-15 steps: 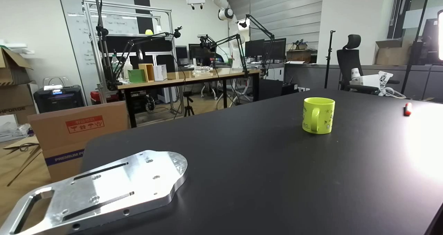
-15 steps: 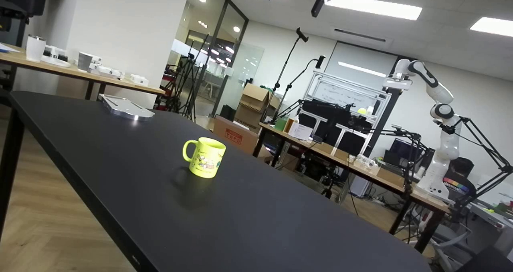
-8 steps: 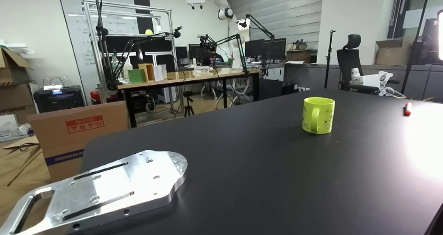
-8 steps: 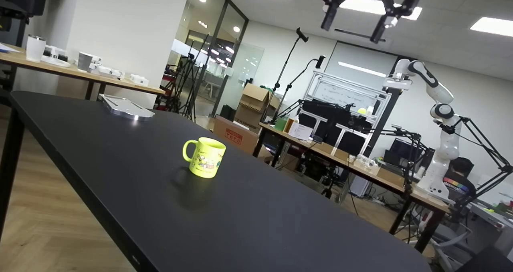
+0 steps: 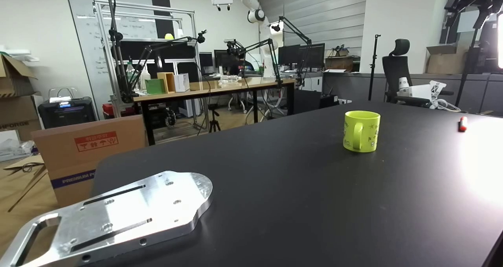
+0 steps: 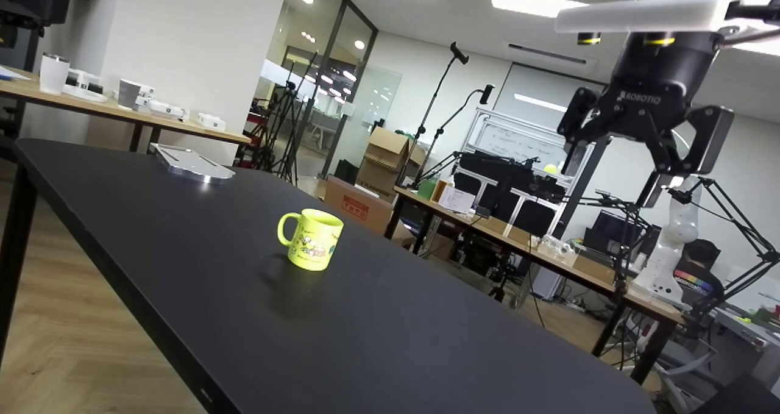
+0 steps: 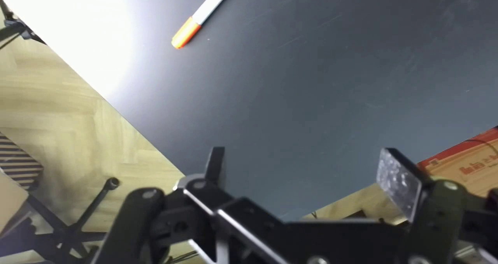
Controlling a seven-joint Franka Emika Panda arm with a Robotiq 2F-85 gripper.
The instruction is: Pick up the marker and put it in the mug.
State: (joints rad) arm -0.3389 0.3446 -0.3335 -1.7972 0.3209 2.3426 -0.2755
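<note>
The thin white marker (image 7: 204,13) with an orange-red cap lies on its side on the black tabletop (image 5: 275,196), its barrel running out past the upper edge of the wrist view. In an exterior view it lies well apart from the lime-green cylindrical mug (image 5: 368,132), which stands upright on the same surface and carries a loop handle and small printed figures. The black two-fingered gripper (image 6: 608,185) hangs above the tabletop, touching neither of them; its fingers (image 7: 216,165) are spread wide, with a broad gap between them and nothing in their hold. In both exterior views a thick silver metal plate (image 5: 141,208), pierced by long slots, lies flat near one end of the tabletop, well away from the mug. Past the tabletop's edge stands a brown cardboard box (image 5: 94,161) with a red printed label. Farther back is a long wooden-topped table (image 5: 235,87), with a green box (image 5: 155,86) standing on it and a white robot arm (image 5: 265,28) rising at its far end.
</note>
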